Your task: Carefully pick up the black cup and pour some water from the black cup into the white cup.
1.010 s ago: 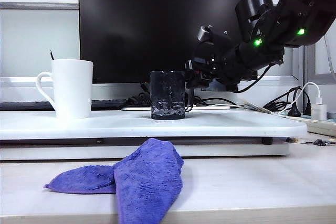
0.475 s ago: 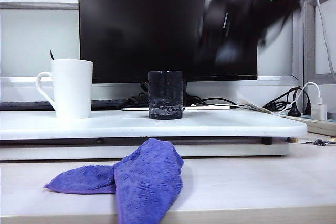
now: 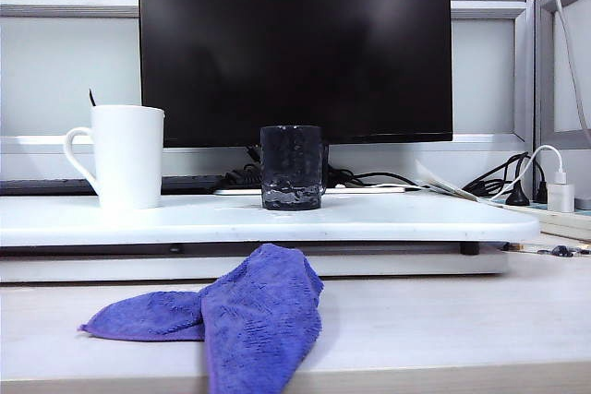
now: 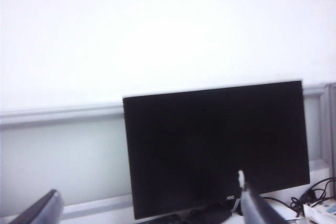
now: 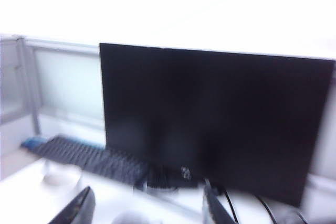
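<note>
I see purple cloth (image 3: 231, 316) nearest on tabletop (image 3: 443, 320). Black cup (image 3: 292, 167) upright mid white tray (image 3: 369, 219), white cup (image 3: 126, 155) well left. Left gripper (image 4: 147, 208) spread, empty, facing monitor (image 3: 295, 48). Right gripper (image 5: 147, 209) spread, empty.

left hand (image 4: 149, 211): raised, fingers spread, empty | right hand (image 5: 147, 211): raised, fingers apart, empty

The white cup (image 3: 126, 156) looks like smooth, glossy ceramic. The black cup (image 3: 292, 167) is dark, translucent and bumpy, like textured glass. The purple cloth (image 3: 235, 316) is a fuzzy, matt microfibre. The tray (image 3: 416, 218) is smooth white plastic with a soft sheen. The monitor (image 3: 295, 48) screen is matt black.
</note>
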